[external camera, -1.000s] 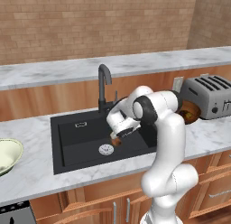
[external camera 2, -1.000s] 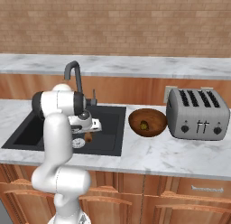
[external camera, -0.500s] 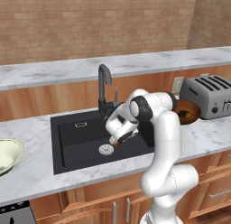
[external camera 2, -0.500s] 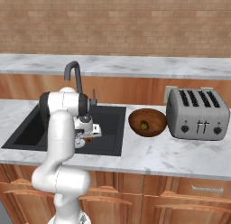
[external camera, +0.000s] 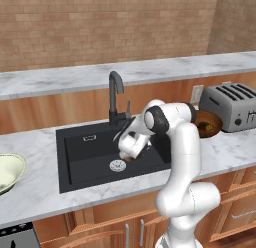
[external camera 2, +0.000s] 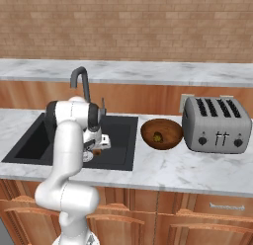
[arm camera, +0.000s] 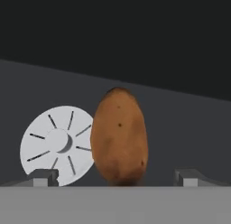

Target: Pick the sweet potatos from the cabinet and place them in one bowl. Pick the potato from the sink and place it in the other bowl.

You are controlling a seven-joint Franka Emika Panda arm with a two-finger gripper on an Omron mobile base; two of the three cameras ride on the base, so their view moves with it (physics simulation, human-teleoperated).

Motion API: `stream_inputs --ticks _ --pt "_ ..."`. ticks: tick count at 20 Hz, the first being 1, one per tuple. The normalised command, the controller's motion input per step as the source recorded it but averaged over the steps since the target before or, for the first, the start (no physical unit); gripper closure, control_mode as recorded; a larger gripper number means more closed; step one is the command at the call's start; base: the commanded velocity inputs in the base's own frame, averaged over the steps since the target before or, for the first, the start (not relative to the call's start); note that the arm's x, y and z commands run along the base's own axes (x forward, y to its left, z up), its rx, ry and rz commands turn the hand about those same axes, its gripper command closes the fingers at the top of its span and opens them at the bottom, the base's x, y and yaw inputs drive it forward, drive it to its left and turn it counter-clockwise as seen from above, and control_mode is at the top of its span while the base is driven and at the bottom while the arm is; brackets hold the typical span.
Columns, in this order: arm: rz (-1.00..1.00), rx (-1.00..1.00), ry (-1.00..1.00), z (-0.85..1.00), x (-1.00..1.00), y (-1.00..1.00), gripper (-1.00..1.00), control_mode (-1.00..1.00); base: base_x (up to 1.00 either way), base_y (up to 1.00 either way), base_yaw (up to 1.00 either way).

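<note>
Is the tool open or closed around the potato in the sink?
Open. In the hand view the tool has its tips wide apart either side of the potato, not touching it, beside the silver drain.

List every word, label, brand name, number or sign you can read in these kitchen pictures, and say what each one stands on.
None can be read.
The toaster has knobs and levers on its front but no legible marking.
The sink carries a small plate-like mark on its back wall, with no legible text.
The potato, reddish-brown bowl and pale bowl are unmarked.
</note>
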Motion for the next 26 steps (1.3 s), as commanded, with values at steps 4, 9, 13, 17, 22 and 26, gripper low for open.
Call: stream_inputs --ticks 4,9,13,17,22,26 --pt "0.0 0.0 0.05 0.13 0.47 0.07 -1.0 -1.0 0.0 0.0 0.0" --pt "0.0 0.0 0.14 0.0 0.39 0.02 -1.0 -1.0 0.0 0.0 0.0" --pt "0.0 0.0 0.1 -0.01 0.47 0.07 -1.0 -1.0 0.0 0.0 0.0" --pt "0.0 0.0 0.08 0.0 0.56 0.2 -1.0 -1.0 0.0 0.0 0.0" --pt "0.0 0.0 0.12 -0.14 0.07 0.05 -1.0 -1.0 0.0 0.0 0.0" --pt "0.02 0.0 0.05 -0.34 -0.07 -0.01 -1.0 -1.0 0.0 0.0 0.0"
